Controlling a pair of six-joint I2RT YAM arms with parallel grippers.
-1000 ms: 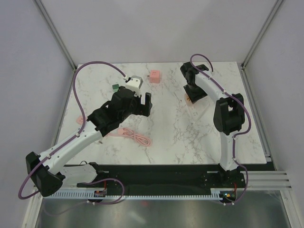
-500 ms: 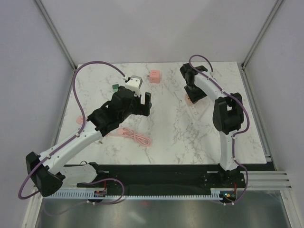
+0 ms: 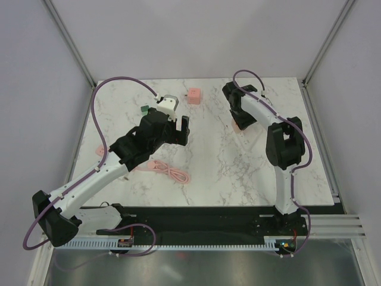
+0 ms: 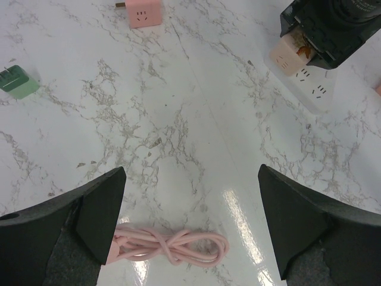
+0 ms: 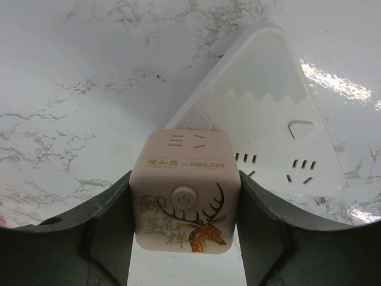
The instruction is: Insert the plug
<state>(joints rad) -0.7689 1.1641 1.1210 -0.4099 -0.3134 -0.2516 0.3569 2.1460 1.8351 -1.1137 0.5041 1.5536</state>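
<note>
My right gripper [image 5: 186, 208] is shut on a pale pink cube plug [image 5: 186, 199] printed with a deer and a power button. It holds the cube over the far end of a white power strip [image 5: 280, 113] that lies on the marble table. In the left wrist view the cube [image 4: 290, 55] shows at the top right under the right gripper, with the strip [image 4: 314, 88] beside it. In the top view the right gripper [image 3: 241, 116] is at the back right. My left gripper [image 4: 190, 220] is open and empty above the table's middle, over a coiled pink cable [image 4: 172, 247].
A second pink cube adapter [image 3: 194, 96] sits at the back centre. A green plug [image 3: 144, 109] lies at the back left. The pink cable [image 3: 169, 173] lies left of centre. Another pink item [image 3: 100, 149] sits at the left edge.
The right gripper has moved slightly down and to the left with the pink cube. The left arm has not moved.
</note>
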